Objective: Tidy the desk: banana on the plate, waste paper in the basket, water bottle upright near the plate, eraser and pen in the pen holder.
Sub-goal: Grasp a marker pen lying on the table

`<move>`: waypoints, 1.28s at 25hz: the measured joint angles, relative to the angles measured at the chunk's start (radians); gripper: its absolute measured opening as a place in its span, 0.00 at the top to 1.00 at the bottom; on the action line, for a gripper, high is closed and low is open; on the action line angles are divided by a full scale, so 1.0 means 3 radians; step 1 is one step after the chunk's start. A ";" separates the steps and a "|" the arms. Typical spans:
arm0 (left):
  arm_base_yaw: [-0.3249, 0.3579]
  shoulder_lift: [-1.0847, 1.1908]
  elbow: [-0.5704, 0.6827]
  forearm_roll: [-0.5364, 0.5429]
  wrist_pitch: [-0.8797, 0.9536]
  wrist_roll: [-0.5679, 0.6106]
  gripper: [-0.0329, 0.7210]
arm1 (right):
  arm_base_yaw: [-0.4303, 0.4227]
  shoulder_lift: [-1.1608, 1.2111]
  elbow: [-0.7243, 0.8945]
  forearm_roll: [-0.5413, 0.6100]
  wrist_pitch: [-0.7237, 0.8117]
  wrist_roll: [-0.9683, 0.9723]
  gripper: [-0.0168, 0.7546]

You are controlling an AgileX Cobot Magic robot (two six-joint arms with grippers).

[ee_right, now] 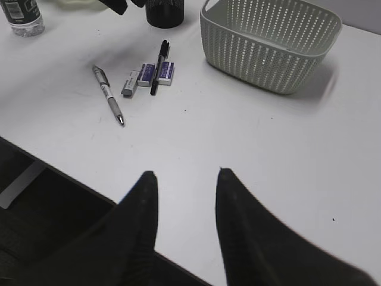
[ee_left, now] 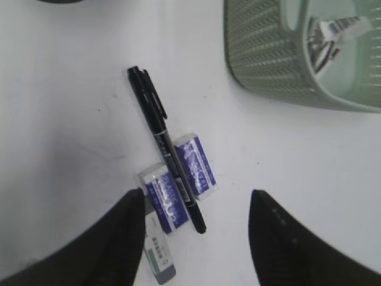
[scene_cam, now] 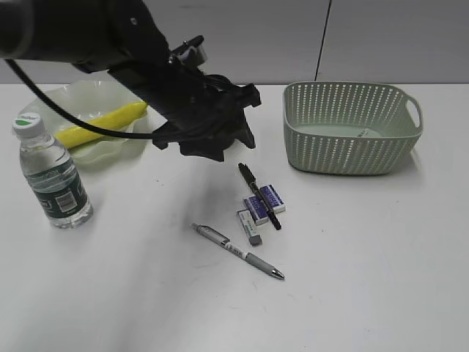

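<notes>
The banana [scene_cam: 102, 123] lies on the ruffled pale-green plate [scene_cam: 84, 95] at the back left. The water bottle [scene_cam: 53, 176] stands upright in front of the plate. A black pen [scene_cam: 259, 196] lies across two blue-and-white erasers [ee_left: 178, 182], with a small grey-ended eraser [scene_cam: 249, 226] and a silver pen [scene_cam: 238, 251] beside them. The waste paper [ee_left: 330, 33] lies inside the basket [scene_cam: 352, 125]. The pen holder [ee_right: 165, 13] shows only in the wrist views; my left arm hides it in the exterior view. My left gripper [ee_left: 193, 199] is open and empty above the erasers. My right gripper [ee_right: 186, 173] is open and empty.
My left arm [scene_cam: 110, 44] reaches in from the upper left, over the plate's right side. The desk's front edge [ee_right: 71, 173] runs below my right gripper, with dark floor beyond it.
</notes>
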 joint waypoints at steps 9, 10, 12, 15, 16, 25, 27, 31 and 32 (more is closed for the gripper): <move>0.0000 0.0887 -0.1229 0.0662 0.0944 -0.0975 0.40 | 0.0000 0.0000 0.0000 0.0000 -0.0004 0.0004 0.62; 0.0000 0.0962 -0.1355 0.0712 0.1044 -0.1070 0.40 | 0.0000 0.0000 0.0000 0.0000 -0.0004 0.0004 0.62; -0.0004 0.1133 -0.1579 0.0789 0.1245 -0.1235 0.40 | 0.0000 0.0000 0.0000 0.0000 -0.0004 0.0004 0.62; -0.0041 0.1351 -0.1927 0.0906 0.1446 -0.1459 0.40 | 0.0000 0.0000 0.0000 0.0000 -0.0004 0.0004 0.62; -0.0057 0.1428 -0.2058 0.0923 0.1514 -0.1519 0.40 | 0.0000 0.0000 0.0000 0.0000 -0.0004 0.0004 0.62; -0.0133 0.1954 -0.2848 0.1059 0.2001 -0.1857 0.40 | 0.0000 0.0000 0.0000 0.0000 -0.0004 0.0004 0.62; -0.0137 0.1971 -0.2875 0.1084 0.2009 -0.1890 0.40 | 0.0000 0.0000 0.0000 0.0000 -0.0004 0.0004 0.62; -0.0143 0.1987 -0.2893 0.1140 0.1989 -0.1949 0.42 | 0.0000 0.0000 0.0000 0.0000 -0.0007 0.0004 0.62; -0.0143 0.1989 -0.2893 0.1157 0.1983 -0.1969 0.44 | 0.0000 0.0000 0.0000 0.0000 -0.0007 0.0004 0.62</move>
